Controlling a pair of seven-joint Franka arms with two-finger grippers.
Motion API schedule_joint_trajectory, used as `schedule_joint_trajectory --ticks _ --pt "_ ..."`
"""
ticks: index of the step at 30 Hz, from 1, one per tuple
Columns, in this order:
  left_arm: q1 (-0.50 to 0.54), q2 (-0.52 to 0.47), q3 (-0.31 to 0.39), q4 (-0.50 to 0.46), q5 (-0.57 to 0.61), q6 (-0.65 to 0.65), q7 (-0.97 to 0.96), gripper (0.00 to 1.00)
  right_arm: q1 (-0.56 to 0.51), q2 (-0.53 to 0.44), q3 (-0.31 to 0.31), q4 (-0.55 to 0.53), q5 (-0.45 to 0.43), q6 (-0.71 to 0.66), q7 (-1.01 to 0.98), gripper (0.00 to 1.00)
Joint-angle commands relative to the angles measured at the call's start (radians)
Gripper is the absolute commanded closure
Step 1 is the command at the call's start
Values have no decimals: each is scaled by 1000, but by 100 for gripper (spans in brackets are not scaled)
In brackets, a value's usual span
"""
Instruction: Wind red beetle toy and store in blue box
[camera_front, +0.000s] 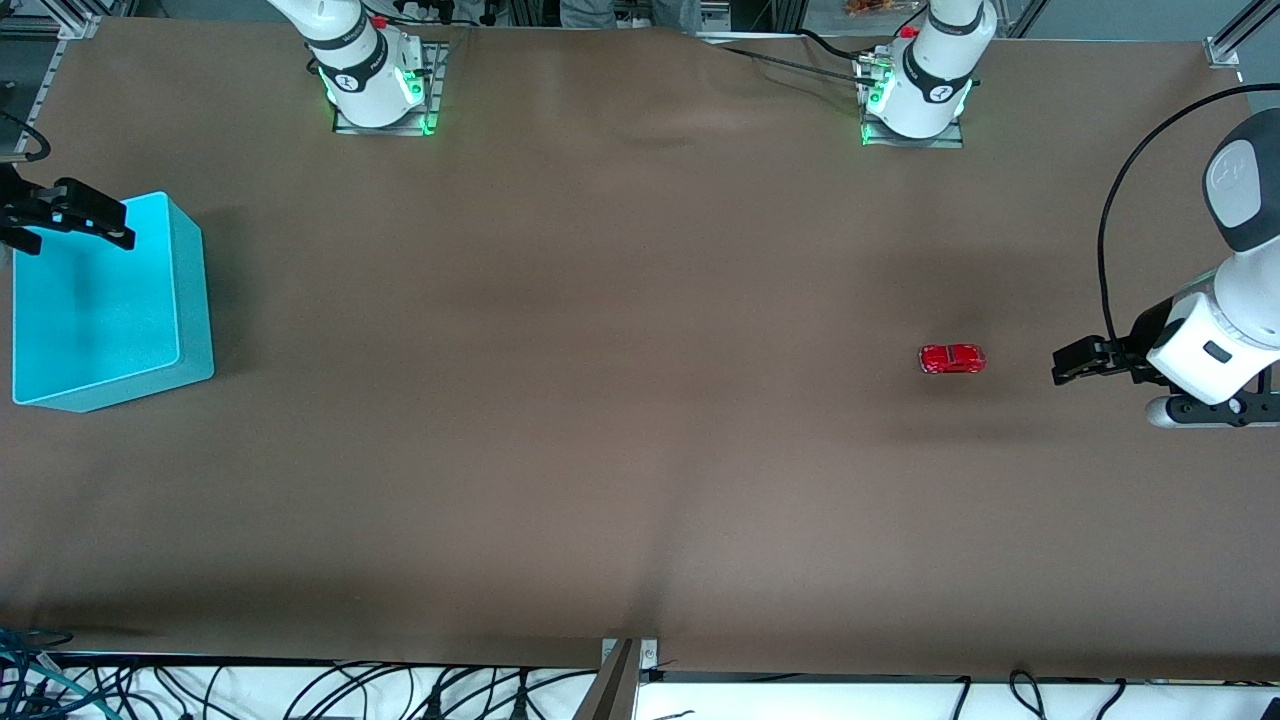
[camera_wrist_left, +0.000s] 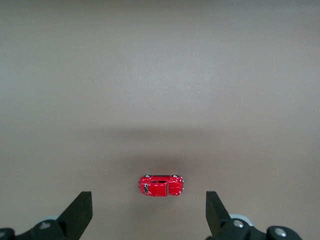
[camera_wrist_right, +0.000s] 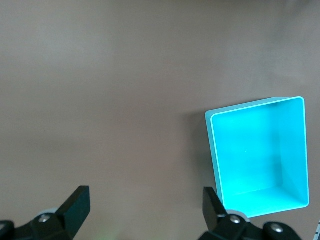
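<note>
While apart, red beetle toy (camera_front: 952, 358), blue box (camera_front: 190, 300)

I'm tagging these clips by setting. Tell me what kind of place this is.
Probably a robotics lab bench: two arms bolted to a brown-covered table, cables along its edge, and only a toy car and blue box as props.

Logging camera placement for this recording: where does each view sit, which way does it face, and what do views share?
Front view: high across the table, facing both bases; shows left gripper and right gripper.
Left wrist view: looks down past open fingers at the red beetle toy.
Right wrist view: looks down past open fingers at the blue box.
Shared: front view shows toy and box.
</note>
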Motion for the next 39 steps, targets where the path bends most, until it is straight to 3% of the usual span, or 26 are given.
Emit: schedule_joint_trajectory --ticks 1,16,25,35,39 --pt "-1 -21 8 -10 -22 -14 28 0 -2 0 2 25 -14 -16 22 0" --pt "0 -16 20 -18 -25 -73 -1 0 1 2 3 26 -16 -12 17 0" --pt "0 19 28 -25 -25 -83 -225 0 1 3 3 26 -16 -10 17 0" --pt "2 79 30 -24 -26 -82 -616 0 1 3 3 26 -14 -10 17 0" --pt "-1 105 60 -30 -81 -80 -699 0 1 5 3 26 -14 -10 19 0"
